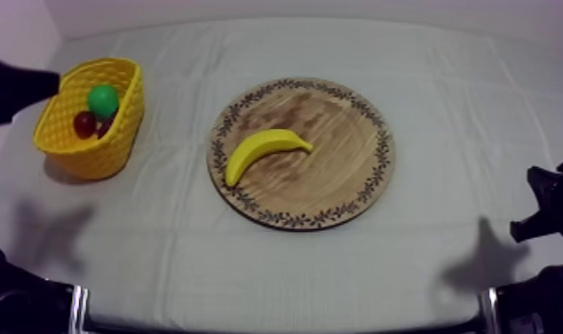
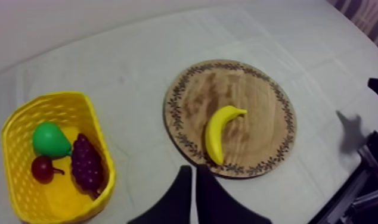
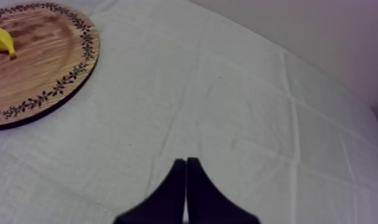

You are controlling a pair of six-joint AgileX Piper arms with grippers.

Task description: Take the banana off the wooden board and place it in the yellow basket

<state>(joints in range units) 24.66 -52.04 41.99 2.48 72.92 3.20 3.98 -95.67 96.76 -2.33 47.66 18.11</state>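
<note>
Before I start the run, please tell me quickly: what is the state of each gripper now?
Left gripper: closed, holding nothing.
Right gripper: closed, holding nothing.

The left arm (image 1: 10,89) and right arm (image 1: 551,209) are matt black, blocky at the frame's side edges; jaws taper, slim and black.

the right wrist view's edge crops banana (image 3: 0,39) and board (image 3: 45,59).

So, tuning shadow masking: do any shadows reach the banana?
Top view: soft shadows on the grey-white cloth at both near corners, clear of the round wooden board and yellow toy banana. Left wrist view: one dark shadow beside the board. Right wrist view: cloth evenly lit.
</note>
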